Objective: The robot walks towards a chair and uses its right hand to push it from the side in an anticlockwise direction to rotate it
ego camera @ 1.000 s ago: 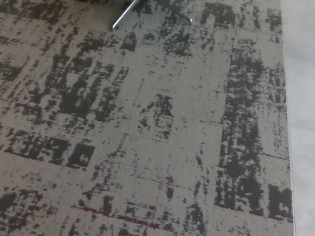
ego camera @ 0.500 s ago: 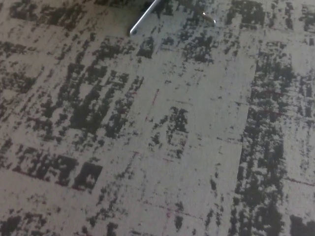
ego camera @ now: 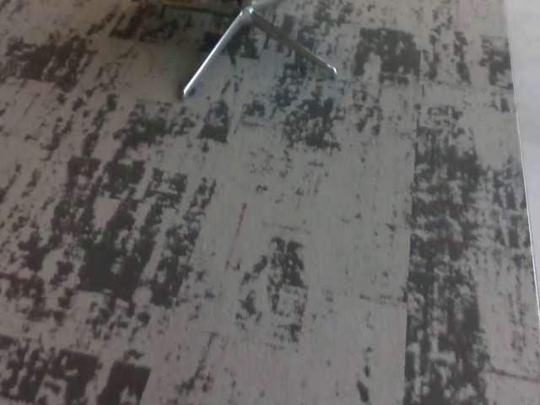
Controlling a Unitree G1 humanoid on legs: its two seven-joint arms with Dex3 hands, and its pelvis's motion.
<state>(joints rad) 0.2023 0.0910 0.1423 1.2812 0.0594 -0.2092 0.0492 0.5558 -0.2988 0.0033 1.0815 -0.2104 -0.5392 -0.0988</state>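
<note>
Only the chair's base shows in the head view: shiny metal legs (ego camera: 221,52) spread from a hub at the top edge, one running down-left, another (ego camera: 297,51) running down-right. The seat and the rest of the chair are cut off above the picture. Neither of my hands nor any part of my arms is in the picture.
Grey carpet (ego camera: 253,253) with dark blotchy patches and thin red lines fills the view. A paler strip of floor (ego camera: 527,126) runs along the right edge.
The whole picture has shifted, so the camera moved. More of the chair's metal legs now shows at the top, and the pale strip at the right is back in view.
</note>
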